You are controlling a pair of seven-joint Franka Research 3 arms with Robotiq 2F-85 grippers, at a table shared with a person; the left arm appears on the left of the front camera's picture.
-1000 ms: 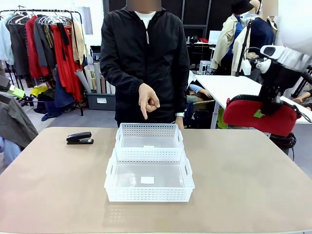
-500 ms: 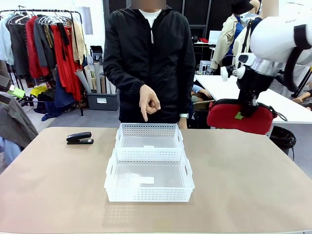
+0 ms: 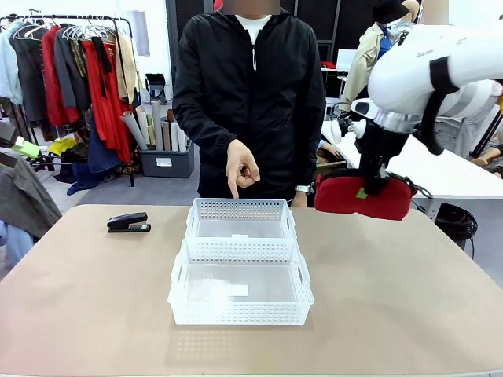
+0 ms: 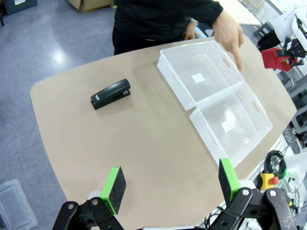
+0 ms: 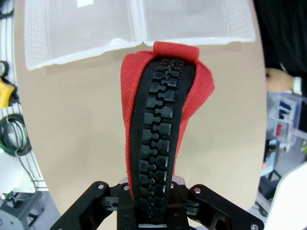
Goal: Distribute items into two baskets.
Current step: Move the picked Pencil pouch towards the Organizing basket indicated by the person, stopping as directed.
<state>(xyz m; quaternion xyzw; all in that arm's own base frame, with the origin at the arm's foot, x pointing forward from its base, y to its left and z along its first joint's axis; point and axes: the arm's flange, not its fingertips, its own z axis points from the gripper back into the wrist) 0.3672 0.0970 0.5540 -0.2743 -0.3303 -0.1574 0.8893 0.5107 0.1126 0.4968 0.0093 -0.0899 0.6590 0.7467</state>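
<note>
red pouch (image 3: pixel 344 198), black stapler (image 3: pixel 128 223), white perforated baskets (image 3: pixel 236 313)

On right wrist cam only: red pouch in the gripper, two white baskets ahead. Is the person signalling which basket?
Observer: Yes. In the front view the person's hand points an index finger down at the far basket, the one nearest them.
Operator: So the red pouch probably goes there. Where's the other item?
Observer: The black stapler lies on the table, to the left of the far basket and apart from it.
</note>
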